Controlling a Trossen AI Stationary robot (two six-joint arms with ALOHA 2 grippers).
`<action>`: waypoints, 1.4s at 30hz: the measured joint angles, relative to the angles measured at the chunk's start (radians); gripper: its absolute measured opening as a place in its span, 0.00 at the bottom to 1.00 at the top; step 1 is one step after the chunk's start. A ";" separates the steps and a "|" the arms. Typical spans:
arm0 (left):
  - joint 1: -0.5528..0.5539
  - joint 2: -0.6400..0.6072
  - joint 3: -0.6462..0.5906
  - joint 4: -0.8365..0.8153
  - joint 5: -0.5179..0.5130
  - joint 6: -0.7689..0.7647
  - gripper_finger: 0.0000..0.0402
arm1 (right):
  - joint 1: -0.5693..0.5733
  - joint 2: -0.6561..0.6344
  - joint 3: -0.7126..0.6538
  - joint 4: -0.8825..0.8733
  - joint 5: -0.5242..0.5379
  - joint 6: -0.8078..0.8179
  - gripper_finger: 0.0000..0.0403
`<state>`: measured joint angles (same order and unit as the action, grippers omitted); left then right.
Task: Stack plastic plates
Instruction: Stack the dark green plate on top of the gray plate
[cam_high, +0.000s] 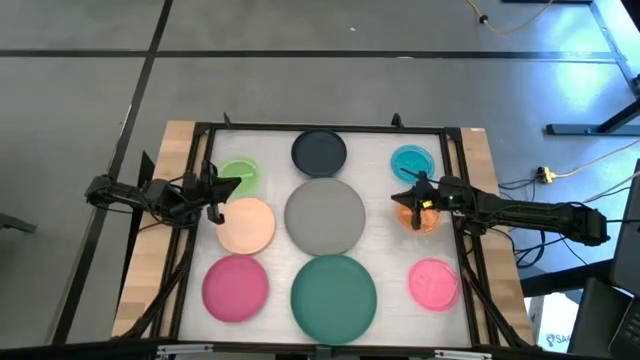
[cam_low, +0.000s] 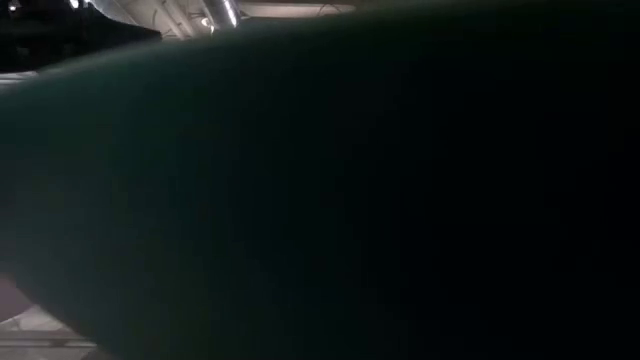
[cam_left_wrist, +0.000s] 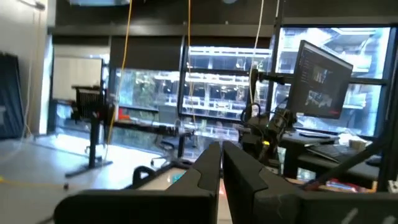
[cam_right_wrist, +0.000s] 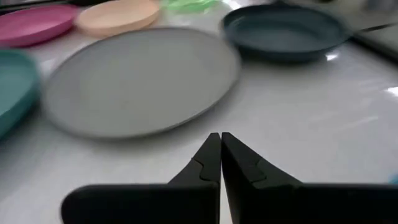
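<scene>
No stacking is seen yet: all nine plates are laid singly on the worktop (cam_high: 385, 145), the grey plate (cam_high: 325, 215) in the middle and the dark green plate (cam_high: 334, 293) below it. The left pincer (cam_high: 222, 196), fingers pressed together and empty, is held beside the peach plate (cam_high: 246, 225). The right pincer (cam_high: 407, 201), likewise closed on nothing, is poised over the orange plate (cam_high: 424, 220), so the whole stack is judged still to be built.

The high view looks straight down on the whole counter (cam_high: 385, 165) from well above. The low view sits at counter height, so near the big dark green plate (cam_low: 330, 190) that it fills nearly the whole picture. The left wrist view faces level past its own claw (cam_left_wrist: 221, 158) into the room. The right wrist view looks low across the counter (cam_right_wrist: 311, 118), sharing the grey plate (cam_right_wrist: 140, 78) with the high view.
</scene>
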<state>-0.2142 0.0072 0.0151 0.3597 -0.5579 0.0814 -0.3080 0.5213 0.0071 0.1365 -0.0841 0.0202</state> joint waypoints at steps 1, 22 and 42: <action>0.000 0.000 0.000 0.008 0.000 0.015 0.03 | 0.000 0.000 0.000 0.000 0.021 -0.001 0.02; 0.137 0.105 -0.008 0.221 0.139 0.113 0.03 | 0.000 0.000 0.000 0.250 0.066 0.200 0.02; 0.332 0.412 -0.008 0.422 0.291 -0.029 0.03 | 0.001 0.192 0.072 0.446 0.011 0.152 0.02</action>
<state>0.1177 0.4195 0.0074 0.7815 -0.2665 0.0528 -0.3069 0.7138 0.0792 0.5823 -0.0736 0.1718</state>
